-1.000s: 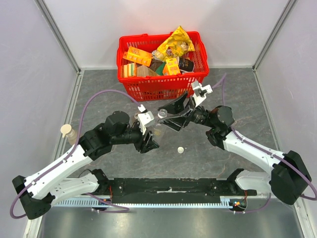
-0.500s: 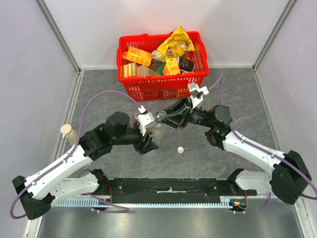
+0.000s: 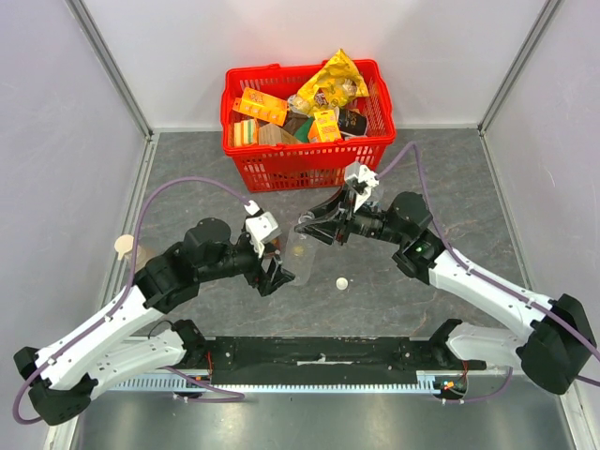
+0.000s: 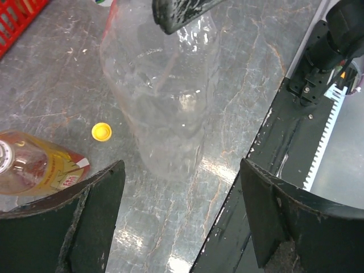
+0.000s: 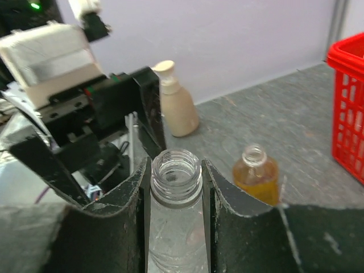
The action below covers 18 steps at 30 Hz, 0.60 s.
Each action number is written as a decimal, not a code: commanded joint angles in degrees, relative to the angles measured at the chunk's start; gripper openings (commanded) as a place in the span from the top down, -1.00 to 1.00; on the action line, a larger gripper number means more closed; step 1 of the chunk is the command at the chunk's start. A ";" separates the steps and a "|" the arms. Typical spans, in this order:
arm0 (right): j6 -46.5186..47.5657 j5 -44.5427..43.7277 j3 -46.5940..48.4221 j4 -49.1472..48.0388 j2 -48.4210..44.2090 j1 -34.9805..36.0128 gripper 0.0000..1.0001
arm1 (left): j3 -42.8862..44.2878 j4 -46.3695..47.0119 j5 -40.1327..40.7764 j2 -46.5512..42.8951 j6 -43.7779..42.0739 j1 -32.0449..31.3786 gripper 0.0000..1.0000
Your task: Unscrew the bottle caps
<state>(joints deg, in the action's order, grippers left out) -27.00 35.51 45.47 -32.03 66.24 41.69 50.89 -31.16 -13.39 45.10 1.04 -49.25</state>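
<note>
Right gripper (image 5: 175, 193) clenched on the bare neck of the clear bottle (image 4: 165, 114) — left gripper (image 4: 182, 176) released, jaws wide of its body.
It and the amber bottle (image 5: 256, 173) both stand uncapped; the yellow cap (image 4: 102, 132) lies loose on the table (image 4: 239, 85) nearby — another small cap, a white one, in view.

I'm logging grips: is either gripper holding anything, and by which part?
The right gripper holds the clear bottle by its open neck. The left gripper is open, holding nothing.

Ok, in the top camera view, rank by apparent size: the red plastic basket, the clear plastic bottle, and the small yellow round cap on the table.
Largest: red plastic basket
Then: clear plastic bottle
Smallest: small yellow round cap
</note>
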 commanded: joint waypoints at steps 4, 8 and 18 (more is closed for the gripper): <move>12.67 -13.07 2.69 13.22 -1.81 0.14 1.00 | -0.71 1.98 3.02 -0.80 -0.95 0.12 -0.73; 12.51 -21.16 0.15 10.51 -3.04 0.14 1.00 | -0.53 1.63 3.45 -0.37 -0.95 0.04 -0.73; 15.57 -29.70 -4.51 1.45 1.52 0.14 1.00 | -0.62 0.66 3.98 -0.10 -2.60 0.04 -0.73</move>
<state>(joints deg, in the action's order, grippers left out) -14.48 10.26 41.76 -24.25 65.52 41.74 50.26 -31.18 -10.41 44.86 1.06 -49.25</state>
